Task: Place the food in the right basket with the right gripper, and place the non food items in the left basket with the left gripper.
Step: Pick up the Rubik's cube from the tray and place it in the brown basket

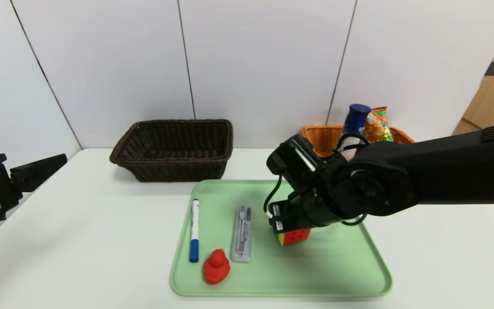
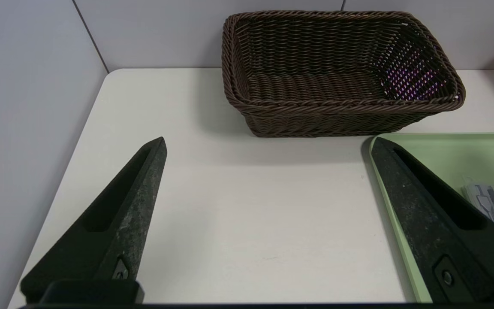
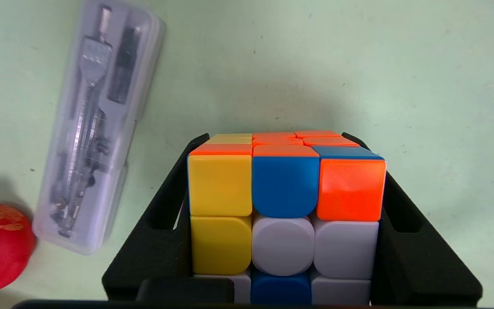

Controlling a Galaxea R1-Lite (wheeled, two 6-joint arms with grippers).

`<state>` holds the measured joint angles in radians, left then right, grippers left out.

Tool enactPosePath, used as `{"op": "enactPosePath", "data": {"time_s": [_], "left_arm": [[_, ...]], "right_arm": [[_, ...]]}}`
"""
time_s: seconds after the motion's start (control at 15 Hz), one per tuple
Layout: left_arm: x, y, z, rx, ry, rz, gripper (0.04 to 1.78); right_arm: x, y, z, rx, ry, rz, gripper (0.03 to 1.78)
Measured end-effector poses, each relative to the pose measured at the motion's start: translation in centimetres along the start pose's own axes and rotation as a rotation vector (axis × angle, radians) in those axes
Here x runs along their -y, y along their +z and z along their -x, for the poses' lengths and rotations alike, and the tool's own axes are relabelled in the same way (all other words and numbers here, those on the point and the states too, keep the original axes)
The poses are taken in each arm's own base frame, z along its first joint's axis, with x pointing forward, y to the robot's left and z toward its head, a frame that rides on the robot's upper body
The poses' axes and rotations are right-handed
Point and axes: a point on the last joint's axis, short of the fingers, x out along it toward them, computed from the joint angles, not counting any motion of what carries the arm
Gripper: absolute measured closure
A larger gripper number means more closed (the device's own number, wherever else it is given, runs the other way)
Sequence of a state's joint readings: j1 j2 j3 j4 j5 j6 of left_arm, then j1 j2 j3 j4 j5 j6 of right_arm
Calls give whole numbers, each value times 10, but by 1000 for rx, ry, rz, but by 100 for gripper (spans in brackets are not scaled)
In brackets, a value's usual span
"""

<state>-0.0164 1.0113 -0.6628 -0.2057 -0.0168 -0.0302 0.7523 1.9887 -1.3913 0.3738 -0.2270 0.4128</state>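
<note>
Right gripper (image 1: 290, 229): closed around the puzzle cube (image 3: 285, 210), centre of the head view, on the green tray (image 1: 350, 274).
Left gripper (image 2: 268, 214): spread wide, parked at the left edge.
Risk: the cube is non-food; it could be misplaced into the orange basket (image 1: 320, 137), upper right, instead of the brown basket (image 1: 174, 148).

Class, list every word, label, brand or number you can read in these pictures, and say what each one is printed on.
None can be read.
Blue marker: barrel print too small.
Blue bottle and snack bag in the orange basket: print blurred.
Left hand: white sticker on its wrist, illegible.
Right hand, shut on the cube: white tags, illegible.
</note>
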Motion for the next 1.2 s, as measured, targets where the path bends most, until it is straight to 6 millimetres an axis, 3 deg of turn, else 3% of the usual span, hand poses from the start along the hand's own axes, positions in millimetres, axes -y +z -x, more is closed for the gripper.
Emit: {"op": "enactPosePath", "data": {"time_s": [0.2, 0.47, 0.6, 0.73, 1.0, 1.2], "left_arm": [[0, 0, 0, 1, 1, 0, 13], [0, 0, 0, 0, 1, -1, 13], [0, -1, 0, -1, 2, 0, 13], [0, -1, 1, -1, 2, 2, 13], [0, -5, 4, -6, 1, -1, 13], [0, -6, 6, -3, 0, 1, 13]], "right_arm": [[0, 22, 26, 169, 13, -11, 81], [-12, 69, 76, 535, 163, 52, 81], [-21, 88, 83, 707, 250, 94, 81], [-33, 104, 75, 875, 276, 146, 81], [-54, 124, 32, 1082, 265, 187, 81], [-63, 141, 11, 1202, 249, 192, 81]]}}
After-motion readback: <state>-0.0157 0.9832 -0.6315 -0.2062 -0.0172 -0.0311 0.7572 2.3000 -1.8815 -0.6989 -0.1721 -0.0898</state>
